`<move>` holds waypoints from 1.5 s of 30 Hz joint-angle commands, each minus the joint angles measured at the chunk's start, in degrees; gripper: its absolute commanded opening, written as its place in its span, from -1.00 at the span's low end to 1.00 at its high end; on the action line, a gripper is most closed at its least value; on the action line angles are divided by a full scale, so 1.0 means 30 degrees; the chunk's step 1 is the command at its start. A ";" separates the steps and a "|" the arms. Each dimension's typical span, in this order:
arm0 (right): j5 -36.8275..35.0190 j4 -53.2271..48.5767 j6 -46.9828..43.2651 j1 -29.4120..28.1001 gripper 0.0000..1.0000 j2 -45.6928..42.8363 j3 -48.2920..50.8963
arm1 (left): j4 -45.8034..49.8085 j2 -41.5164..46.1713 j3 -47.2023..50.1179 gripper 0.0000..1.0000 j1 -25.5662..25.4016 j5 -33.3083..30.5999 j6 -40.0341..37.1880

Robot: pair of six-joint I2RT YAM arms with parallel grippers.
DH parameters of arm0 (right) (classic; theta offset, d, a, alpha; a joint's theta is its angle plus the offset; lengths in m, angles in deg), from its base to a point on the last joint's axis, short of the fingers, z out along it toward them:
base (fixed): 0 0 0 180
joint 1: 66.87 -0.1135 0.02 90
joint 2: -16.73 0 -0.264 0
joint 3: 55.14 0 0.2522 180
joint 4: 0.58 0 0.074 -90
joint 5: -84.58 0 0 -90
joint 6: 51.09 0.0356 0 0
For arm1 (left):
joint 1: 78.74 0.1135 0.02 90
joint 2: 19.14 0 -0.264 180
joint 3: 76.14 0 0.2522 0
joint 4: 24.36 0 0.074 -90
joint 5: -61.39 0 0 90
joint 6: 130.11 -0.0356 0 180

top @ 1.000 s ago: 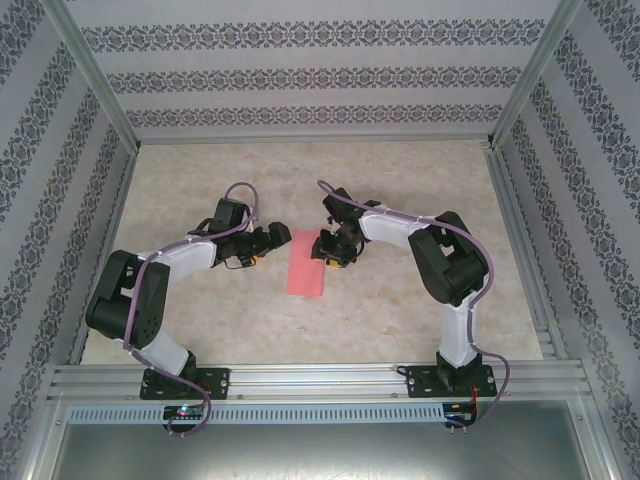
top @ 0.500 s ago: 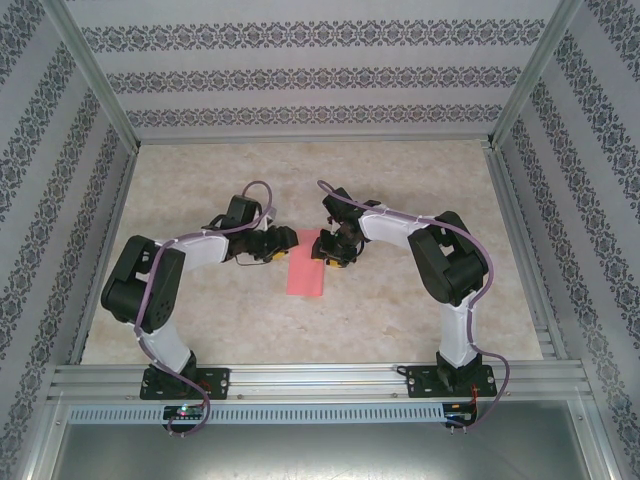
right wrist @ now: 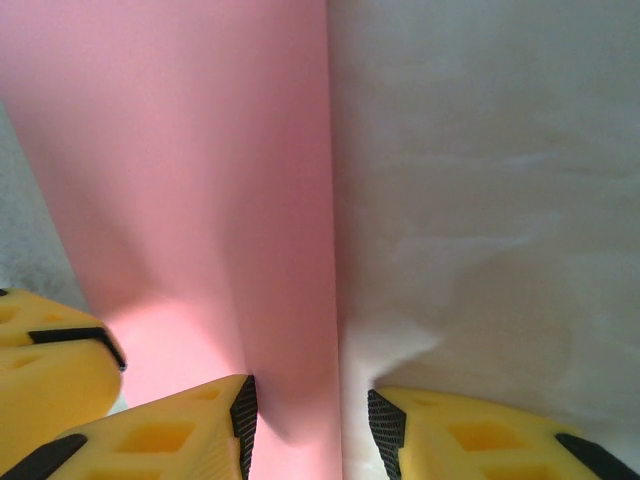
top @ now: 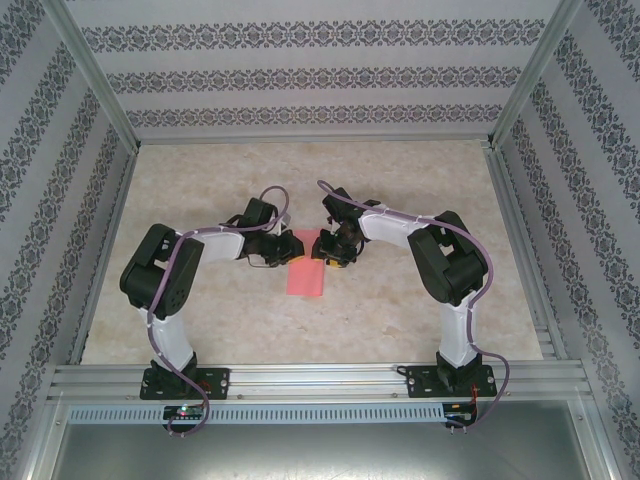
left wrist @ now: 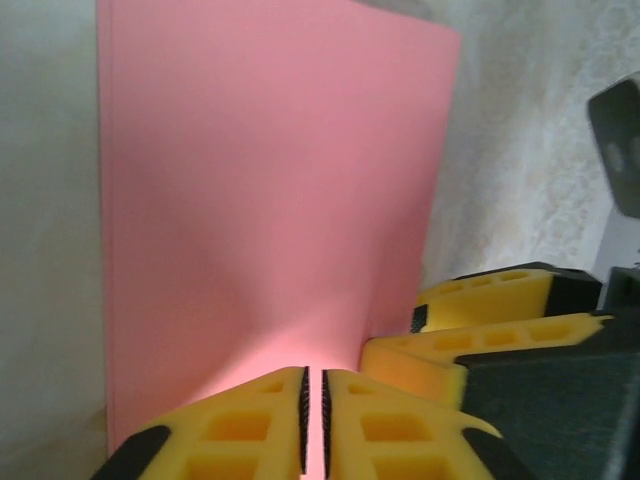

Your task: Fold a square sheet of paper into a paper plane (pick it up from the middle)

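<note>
The left tool [left wrist: 312, 385], pressed together, has advanced onto the folded pink paper [top: 307, 272] on the worktop [top: 420, 190], opposite the spread right tool [right wrist: 305, 410].

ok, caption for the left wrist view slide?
Left gripper, shut, low over the pink sheet, with the right gripper at the sheet's edge.

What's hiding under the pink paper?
The pink paper lies on the pale marbled table, and that table shows all around its edges. The spot right underneath is covered by the sheet, so I cannot tell whether anything else is there.
</note>
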 commanded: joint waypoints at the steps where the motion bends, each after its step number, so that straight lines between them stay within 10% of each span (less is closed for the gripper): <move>1: -0.3107 -0.0981 -0.0322 -0.0170 -0.16 0.2715 0.1323 | 0.0965 -0.0304 -0.0356 -0.76 -0.0241 -0.0755 -0.0154; 14: -0.2757 -0.1076 -0.0370 -0.0307 -0.14 0.2085 0.1231 | 0.3280 -0.1530 0.0173 -0.89 -0.0249 -0.2299 -0.0667; 27: -0.2514 0.0736 0.0043 -0.0244 0.18 -0.5716 0.2204 | 0.3411 -0.2455 0.0974 -1.00 -0.0264 -0.2653 -0.0927; 45: -0.0891 0.4750 0.1629 -0.1372 -0.58 -0.2890 0.1904 | 0.3481 -0.2679 0.1642 -1.00 -0.0256 -0.3032 -0.0635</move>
